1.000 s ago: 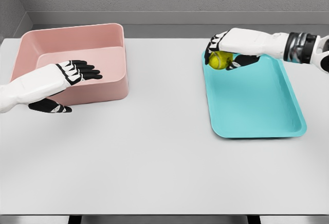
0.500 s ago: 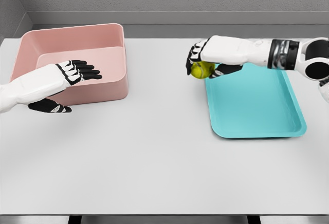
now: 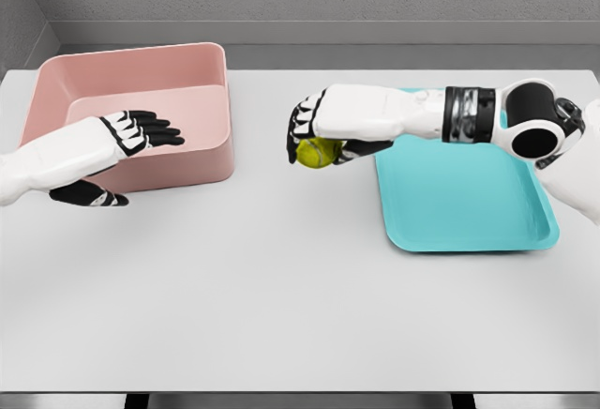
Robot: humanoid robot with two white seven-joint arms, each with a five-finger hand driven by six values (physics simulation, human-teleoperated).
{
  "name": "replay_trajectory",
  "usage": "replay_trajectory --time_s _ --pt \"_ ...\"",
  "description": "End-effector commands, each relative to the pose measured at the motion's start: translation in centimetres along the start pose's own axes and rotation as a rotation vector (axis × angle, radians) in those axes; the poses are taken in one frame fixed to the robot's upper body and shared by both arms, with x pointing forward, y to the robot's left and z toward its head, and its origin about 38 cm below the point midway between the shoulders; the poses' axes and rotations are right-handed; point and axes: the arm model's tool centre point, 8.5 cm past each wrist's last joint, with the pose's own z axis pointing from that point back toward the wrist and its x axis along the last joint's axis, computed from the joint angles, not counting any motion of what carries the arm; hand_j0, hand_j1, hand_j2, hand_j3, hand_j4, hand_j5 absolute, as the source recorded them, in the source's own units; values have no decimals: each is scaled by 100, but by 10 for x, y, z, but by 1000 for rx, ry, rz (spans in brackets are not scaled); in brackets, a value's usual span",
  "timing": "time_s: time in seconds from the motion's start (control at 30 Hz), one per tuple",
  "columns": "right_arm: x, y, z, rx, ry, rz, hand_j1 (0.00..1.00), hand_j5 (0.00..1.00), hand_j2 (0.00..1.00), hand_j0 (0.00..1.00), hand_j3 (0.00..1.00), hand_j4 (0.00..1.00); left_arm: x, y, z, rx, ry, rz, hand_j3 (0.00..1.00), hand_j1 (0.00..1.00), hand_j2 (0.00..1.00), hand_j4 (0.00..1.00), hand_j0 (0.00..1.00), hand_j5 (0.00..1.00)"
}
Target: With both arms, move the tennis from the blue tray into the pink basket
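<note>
Right hand (image 3: 314,137) had its fingers wrapped around the fuzzy yellow tennis ball (image 3: 318,153), between the smooth rounded pink basket (image 3: 217,99) and flat blue tray (image 3: 469,203); left hand (image 3: 131,132) was flat, fingers spread.

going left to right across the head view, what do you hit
left hand → pink basket → right hand holding the ball → blue tray

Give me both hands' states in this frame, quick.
Left hand: open, fingers extended, holding nothing, at the pink basket.
Right hand: closed on the tennis ball, between basket and blue tray.
</note>
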Motion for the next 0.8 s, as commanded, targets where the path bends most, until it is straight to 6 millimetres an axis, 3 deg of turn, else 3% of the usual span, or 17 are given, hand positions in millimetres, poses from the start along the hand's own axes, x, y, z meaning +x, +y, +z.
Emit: replay_trajectory --time_s 0.0,0.23,0.37,0.6,0.77 --pt "3 0 -6 -10 -16 -8 54 54 54 54 54 54 0 1 1 4 1 5 100 100 100 100 100 100" --pt "16 21 -21 19 -63 -43 54 54 54 54 54 54 -1 2 1 6 3 3 100 100 100 100 100 100" --pt "23 21 -34 13 -96 -47 54 54 54 54 54 54 -1 2 1 8 2 3 100 100 100 100 100 100" --pt "28 40 -51 61 -120 -73 54 54 54 54 54 54 -1 3 2 7 3 3 100 100 100 100 100 100" --pt "25 51 -53 87 -108 -86 54 54 54 54 54 54 3 8 2 4 -7 -14 100 100 100 100 100 100"
